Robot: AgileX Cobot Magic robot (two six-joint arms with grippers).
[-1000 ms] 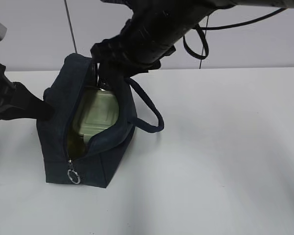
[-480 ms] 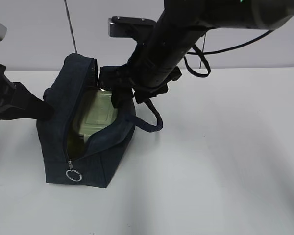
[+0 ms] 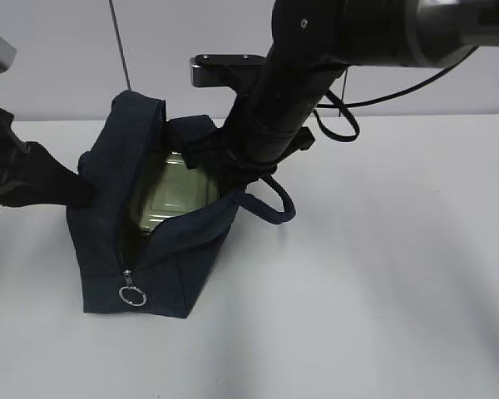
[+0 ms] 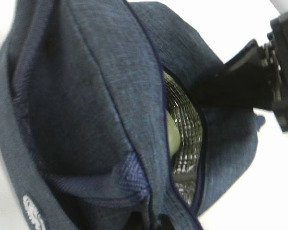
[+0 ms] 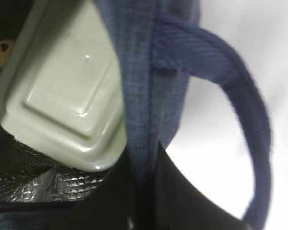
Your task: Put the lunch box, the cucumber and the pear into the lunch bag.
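Observation:
The navy lunch bag [image 3: 162, 274] stands open on the white table, with its zipper ring [image 3: 132, 295] toward the front. Inside lies the lunch box [image 3: 170, 191], its sage-green lid [image 5: 62, 91] facing up over the silvery lining [image 5: 48, 184]. My left gripper [image 3: 81, 193] is shut on the bag's left wall [image 4: 86, 96]; its jaws pinch fabric at the bottom of the left wrist view [image 4: 158, 223]. My right gripper [image 3: 233, 170] is shut on the bag's right wall [image 5: 139, 96], by the handle [image 5: 249, 120]. Cucumber and pear are hidden.
The loop handle [image 3: 274, 204] hangs off the bag's right side above the table. The right arm [image 4: 245, 81] reaches across above the bag's far end. White tabletop [image 3: 382, 266] spreads to the right and in front of the bag.
The right gripper dropped from above the bag's rim and closed on the right wall beside the handle. The bag's mouth now stands wider toward the right. The left gripper kept its hold.

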